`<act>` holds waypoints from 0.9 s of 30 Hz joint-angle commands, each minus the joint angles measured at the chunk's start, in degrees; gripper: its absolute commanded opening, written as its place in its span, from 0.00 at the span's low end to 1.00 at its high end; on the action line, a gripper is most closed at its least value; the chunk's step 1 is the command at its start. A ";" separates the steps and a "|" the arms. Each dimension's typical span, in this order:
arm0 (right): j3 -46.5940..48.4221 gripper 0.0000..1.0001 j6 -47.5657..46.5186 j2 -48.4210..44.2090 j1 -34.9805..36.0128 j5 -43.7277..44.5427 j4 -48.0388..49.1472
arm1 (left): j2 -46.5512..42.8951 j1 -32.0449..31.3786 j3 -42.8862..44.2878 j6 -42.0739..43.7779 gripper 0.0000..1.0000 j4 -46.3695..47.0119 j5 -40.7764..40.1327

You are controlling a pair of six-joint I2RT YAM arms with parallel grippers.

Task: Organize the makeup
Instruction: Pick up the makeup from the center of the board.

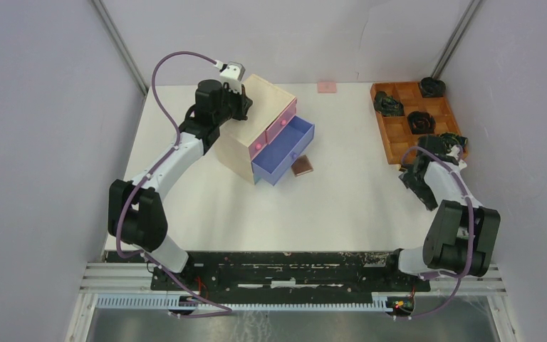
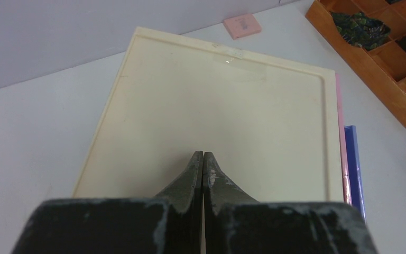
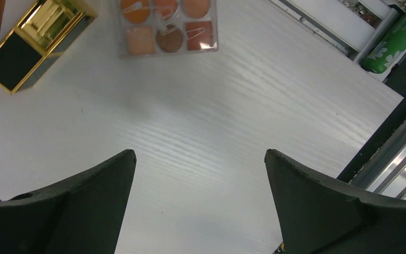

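Broad bare tabletop (image 1: 356, 206) between wooden chest (image 1: 242, 146) and grid tray (image 1: 399, 135): open passage. Blue drawer (image 1: 285, 151) pulled out, juts toward middle; brown palette (image 1: 302, 166) just beside its front. Chest top flat, bare beneath left fingers (image 2: 193, 180). Beyond right fingers (image 3: 74, 211): gold case (image 3: 34, 42) and eyeshadow palette (image 3: 167, 26), with bare surface before them.

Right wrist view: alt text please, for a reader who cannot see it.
The right gripper hangs with jaws wide open and empty above the white table. Past them lie a clear palette of orange and brown pans and, at upper left, a gold-and-black case.
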 commanded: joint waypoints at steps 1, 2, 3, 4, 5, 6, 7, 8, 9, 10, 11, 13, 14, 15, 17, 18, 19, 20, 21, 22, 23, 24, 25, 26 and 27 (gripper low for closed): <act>-0.03 1.00 1.22 -0.90 -6.31 -2.73 2.91 | 5.97 0.13 -5.14 1.56 0.03 -20.29 -0.69; 0.21 1.00 1.09 -0.72 -7.33 -3.09 3.18 | 6.09 0.13 -4.94 1.55 0.03 -20.27 -0.54; 0.58 1.00 1.10 -0.38 -8.35 -3.17 3.24 | 6.33 0.13 -4.77 1.53 0.03 -20.27 -0.44; 0.96 1.00 1.13 0.02 -9.21 -3.37 3.45 | 6.43 0.13 -4.70 1.53 0.03 -20.27 -0.37; 1.40 1.00 1.22 0.56 -10.22 -3.80 3.93 | 6.52 0.13 -4.65 1.53 0.03 -20.27 -0.30; 1.78 1.00 1.35 1.16 -11.08 -4.52 4.36 | 6.63 0.13 -4.60 1.54 0.03 -20.31 -0.30; 2.33 1.00 1.40 1.93 -11.67 -5.35 4.84 | 6.63 0.13 -4.57 1.61 0.03 -20.35 -0.21; 2.82 1.00 1.58 2.93 -12.06 -5.72 5.03 | 6.67 0.13 -4.67 1.62 0.03 -20.36 -0.15; 3.49 1.00 1.62 3.90 -12.44 -5.97 5.21 | 6.63 0.14 -4.65 1.66 0.03 -20.40 -0.21; 4.17 1.00 1.58 5.06 -12.69 -6.09 5.21 | 6.63 0.13 -4.65 1.75 0.03 -20.48 -0.38; 5.00 1.00 1.17 6.27 -12.89 -6.17 5.40 | 6.59 0.14 -4.69 1.78 0.03 -20.59 -0.42; 6.27 1.00 0.85 8.48 -13.40 -6.65 5.25 | 6.50 0.13 -4.87 1.82 0.03 -20.62 -0.60; 6.69 1.00 0.61 9.42 -13.68 -7.30 5.59 | 6.46 0.13 -4.83 1.80 0.03 -20.58 -0.49; 7.01 1.00 0.45 10.50 -13.95 -8.01 5.92 | 6.60 0.11 -4.82 1.72 0.03 -20.47 -0.39; 7.56 1.00 0.05 11.57 -14.44 -9.33 6.55 | 6.96 0.12 -4.63 1.71 0.03 -20.45 -0.28; 7.98 1.00 -0.15 12.08 -14.51 -9.50 6.57 | 7.18 0.13 -4.45 1.77 0.03 -20.51 -0.23; 8.39 1.00 -0.15 12.50 -14.66 -9.56 6.48 | 7.42 0.13 -4.33 1.79 0.03 -20.60 -0.19; 8.94 1.00 -0.41 12.82 -14.74 -9.61 6.43 | 7.57 0.13 -4.18 1.80 0.03 -20.62 -0.08; 9.51 1.00 -0.55 13.09 -14.82 -9.54 6.27 | 7.66 0.12 -4.08 1.80 0.03 -20.62 -0.06; 10.23 1.00 -0.74 13.36 -14.94 -9.52 6.07 | 7.72 0.13 -4.04 1.80 0.03 -20.62 -0.04; 10.81 1.00 -0.99 13.60 -14.98 -9.52 5.95 | 7.81 0.13 -3.96 1.84 0.03 -20.58 -0.07; 11.38 1.00 -1.24 13.73 -15.13 -9.48 5.75 | 7.82 0.13 -3.95 1.85 0.03 -20.62 -0.04; 12.01 1.00 -1.52 14.00 -15.19 -9.39 5.65 | 7.72 0.12 -3.94 1.90 0.03 -20.62 -0.04; 12.56 1.00 -1.67 14.24 -15.46 -9.43 5.30 | 7.69 0.13 -3.94 1.89 0.03 -20.62 -0.07; 13.16 1.00 -1.83 14.48 -15.67 -9.39 5.02 | 7.56 0.14 -3.94 1.93 0.03 -20.62 -0.09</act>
